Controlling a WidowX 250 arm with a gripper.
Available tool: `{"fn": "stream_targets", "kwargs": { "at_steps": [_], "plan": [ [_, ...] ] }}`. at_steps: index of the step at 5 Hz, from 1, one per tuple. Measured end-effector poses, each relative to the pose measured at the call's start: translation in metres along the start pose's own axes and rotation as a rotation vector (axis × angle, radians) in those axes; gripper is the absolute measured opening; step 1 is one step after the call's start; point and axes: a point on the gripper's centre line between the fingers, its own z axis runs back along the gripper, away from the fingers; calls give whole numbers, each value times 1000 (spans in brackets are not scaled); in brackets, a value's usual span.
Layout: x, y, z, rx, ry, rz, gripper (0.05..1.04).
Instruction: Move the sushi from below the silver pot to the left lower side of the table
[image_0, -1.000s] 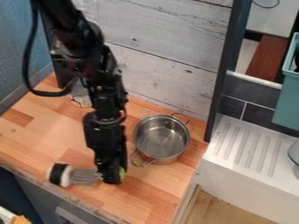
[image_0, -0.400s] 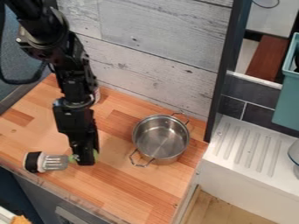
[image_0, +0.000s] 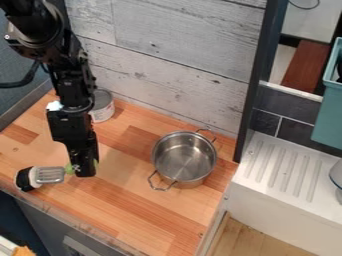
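Currently the black two-finger gripper (image_0: 85, 173) hangs low over the left part of the wooden tabletop (image_0: 127, 195), its end pointing down; from where I stand it reads as closed on the green handle of a slotted metal utensil (image_0: 50, 175), with green showing on both sides of the gripper's end. Position of the black-and-white toy sushi (image_0: 24, 179): lower left side of the table, close to the front edge, at the far left end of the utensil's ridged head and apparently touching it. Whether the head overlaps the sushi or only abuts it, I cannot tell.

Silver pot (image_0: 184, 159): upright and open at the top, well to the right of the gripper, one wire handle towards the lower left, the other towards the plank wall (image_0: 174, 65). Tin can (image_0: 102, 106): upright near the wall at upper left, partly hidden by the arm.

Right of the dark upright post (image_0: 256, 80): a white ridged draining board (image_0: 284, 170), dark wall tiles (image_0: 297, 136) behind it, and part of a teal bin (image_0: 327, 117) above, at the right edge of view
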Motion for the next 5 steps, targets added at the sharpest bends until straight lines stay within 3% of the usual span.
{"fn": "stream_targets", "kwargs": {
  "at_steps": [1, 3, 4, 5],
  "plan": [
    [-4, -3, 1, -12, 25, -5, 423],
    [-19, -23, 7, -123, 109, -49, 423],
    [-21, -39, 10, -217, 104, -16, 423],
    [-21, -47, 5, -267, 96, 2, 423]
  ]
}}
